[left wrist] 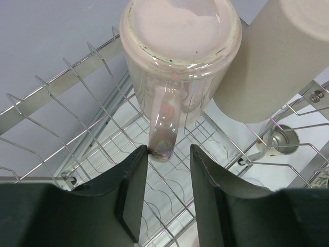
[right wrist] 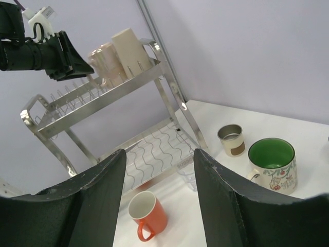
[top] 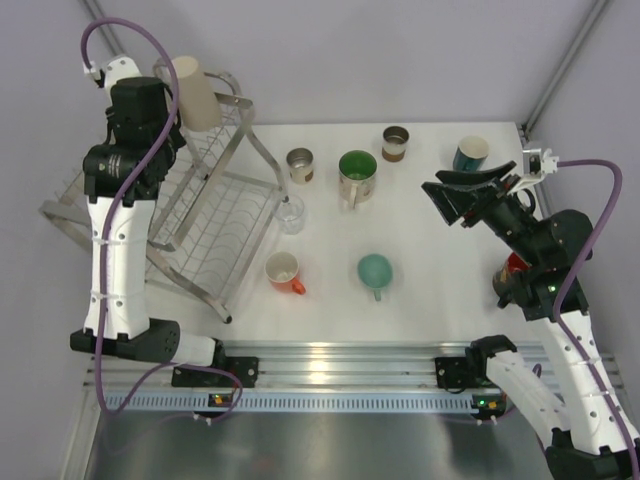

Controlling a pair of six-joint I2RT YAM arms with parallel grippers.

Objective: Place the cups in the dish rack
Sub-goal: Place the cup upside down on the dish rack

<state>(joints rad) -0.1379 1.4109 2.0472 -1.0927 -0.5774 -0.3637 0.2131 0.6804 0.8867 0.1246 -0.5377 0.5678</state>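
Left jaws hang spread over the top tier of the dish rack (top: 215, 215), pinching nothing. The handle of the upturned pink mug (left wrist: 180, 51) sits right at their tips, and a beige cup (left wrist: 277, 62) stands upside down just beside it. Right jaws are spread and empty above the desk (top: 440, 260), where the green-lined mug (top: 357, 172), teal mug (top: 375, 270) and orange-handled cup (top: 284, 270) sit.

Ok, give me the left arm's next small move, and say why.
Probably draw the left gripper straight back from the pink mug. The mug sits upside down on the dish rack's upper tier beside the beige cup, the end of its handle just at the tips of the open jaws, not clamped. Backing out straight should avoid nudging the handle.
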